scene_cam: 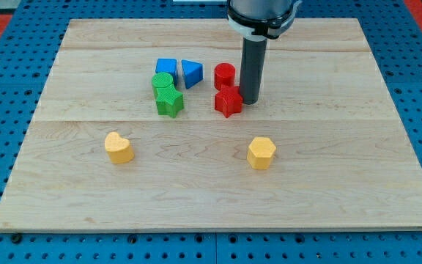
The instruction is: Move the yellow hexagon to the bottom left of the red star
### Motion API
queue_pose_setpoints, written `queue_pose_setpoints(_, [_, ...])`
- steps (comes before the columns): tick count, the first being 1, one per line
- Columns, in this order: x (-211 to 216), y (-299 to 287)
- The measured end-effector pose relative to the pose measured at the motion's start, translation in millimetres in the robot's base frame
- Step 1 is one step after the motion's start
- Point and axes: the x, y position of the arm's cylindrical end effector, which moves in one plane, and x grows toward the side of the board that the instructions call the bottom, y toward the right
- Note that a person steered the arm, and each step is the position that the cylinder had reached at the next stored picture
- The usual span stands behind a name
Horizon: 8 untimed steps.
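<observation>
The yellow hexagon [261, 152] lies on the wooden board toward the view's bottom, right of centre. The red star [228, 101] lies above and a little left of it, near the board's middle. My tip [250, 100] stands at the red star's right side, touching or almost touching it. The rod rises from there to the view's top. The yellow hexagon is well below my tip and apart from it.
A red cylinder [225, 75] sits just above the red star. A blue cube [166, 68] and a blue triangle [191, 72] lie to the left. A green cylinder [163, 81] and a green star [170, 101] sit below them. A yellow heart [119, 147] lies at the lower left.
</observation>
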Motion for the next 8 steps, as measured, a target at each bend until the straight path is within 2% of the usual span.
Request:
queue_pose_setpoints(1, [15, 23])
queue_pose_setpoints(2, [77, 3])
queue_pose_setpoints(3, [85, 57])
queue_pose_setpoints(4, [124, 76])
queue_pose_setpoints(5, [173, 46])
queue_pose_setpoints(6, [161, 18])
queue_pose_setpoints(8, [143, 22])
